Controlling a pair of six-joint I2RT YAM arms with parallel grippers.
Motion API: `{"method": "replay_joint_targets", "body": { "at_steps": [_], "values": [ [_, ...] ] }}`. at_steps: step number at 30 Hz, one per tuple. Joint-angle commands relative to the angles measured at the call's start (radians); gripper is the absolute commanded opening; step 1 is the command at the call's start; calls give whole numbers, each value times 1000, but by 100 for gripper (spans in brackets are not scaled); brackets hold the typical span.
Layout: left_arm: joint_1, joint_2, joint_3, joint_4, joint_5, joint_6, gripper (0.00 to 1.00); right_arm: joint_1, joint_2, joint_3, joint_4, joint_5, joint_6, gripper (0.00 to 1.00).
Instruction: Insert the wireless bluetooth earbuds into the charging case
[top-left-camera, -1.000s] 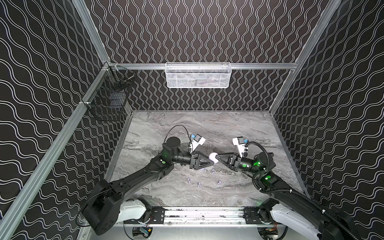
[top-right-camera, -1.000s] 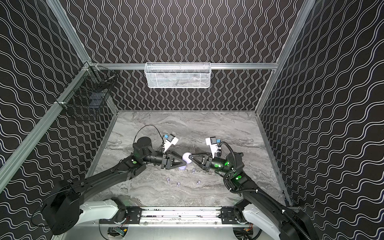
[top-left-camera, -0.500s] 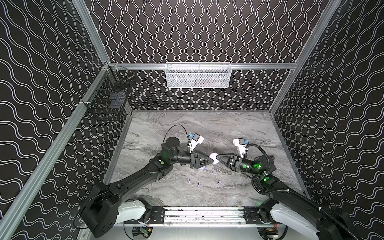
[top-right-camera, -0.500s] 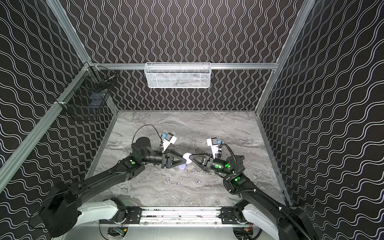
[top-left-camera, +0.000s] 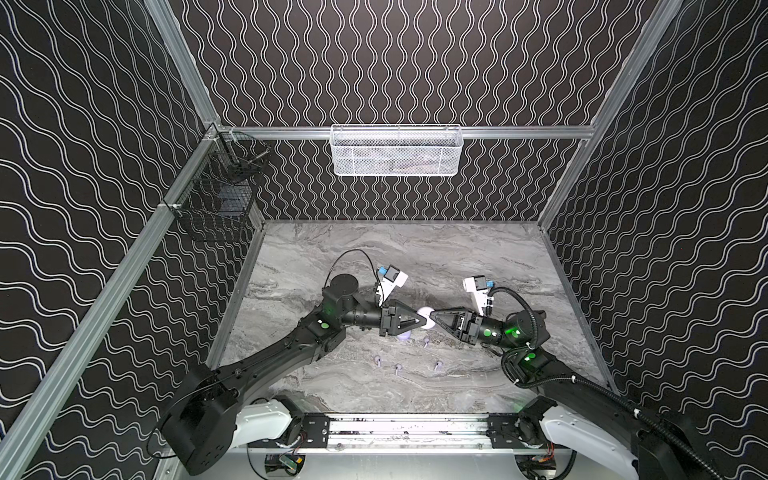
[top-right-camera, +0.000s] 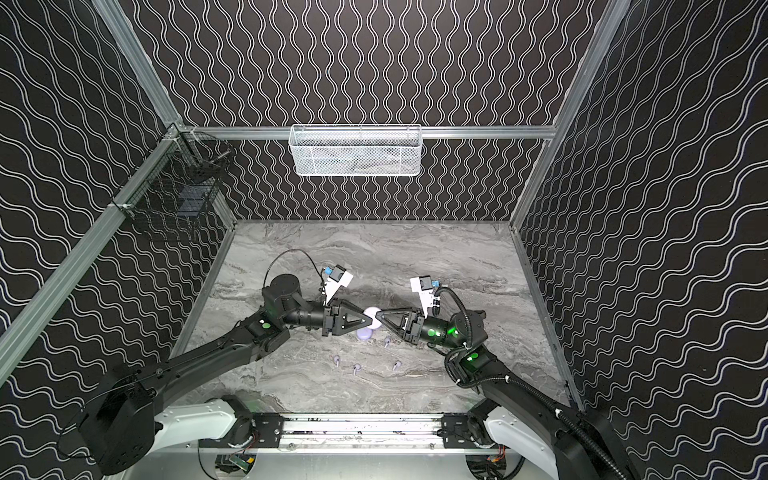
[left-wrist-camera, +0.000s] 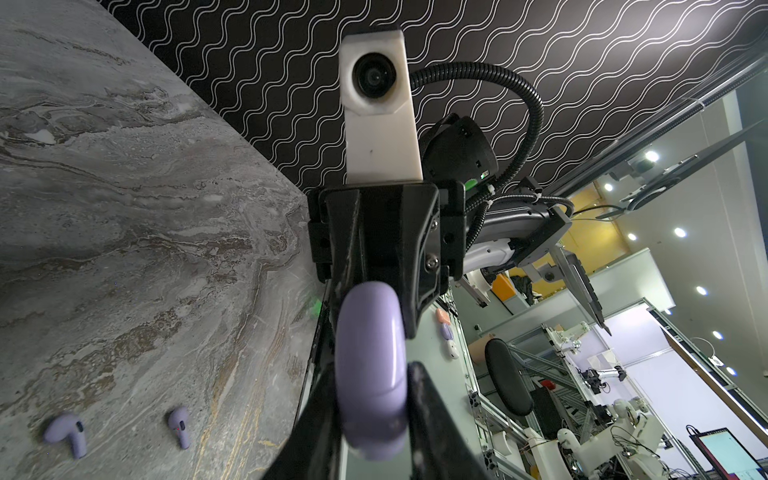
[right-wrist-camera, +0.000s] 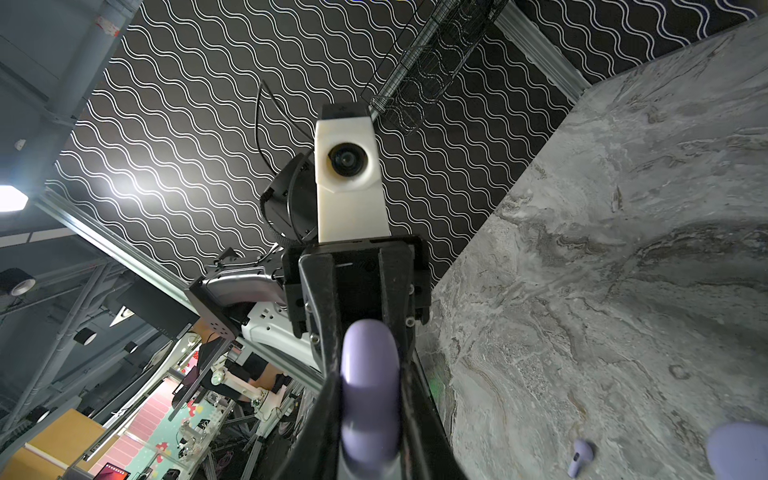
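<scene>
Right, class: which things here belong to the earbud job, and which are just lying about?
Job: four earbuds on the table; charging case gripped by left pincer and right pincer; second case on the table.
Lying about: white mesh basket; black wire basket.

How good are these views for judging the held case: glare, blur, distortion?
In a top view the held case is blown out near white and the earbuds are mere specks; in the left wrist view it reads sharp lavender, though stretched by the wide lens; in the right wrist view glare whitens the wall, and a second case, cut off by the frame, is soft.
</scene>
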Motion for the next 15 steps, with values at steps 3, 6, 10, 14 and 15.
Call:
{"method": "replay_joint_targets", "body": {
  "at_steps": [3,6,10,14,15],
  "values": [
    [0,-1,-2,51,4,1,27,5,13,11,52,-6,12,23],
    [-1,1,-4,71,12,-12,28,6,20,10,59,-9,13,23],
    [0,3,-5,81,15,-20,22,11,22,15,44,-6,1,25],
    [-1,2,-4,80,11,-20,18,12,23,11,46,-9,-1,32],
    [0,1,-4,80,9,-21,18,12,19,10,45,-11,-3,32]
  ]
}}
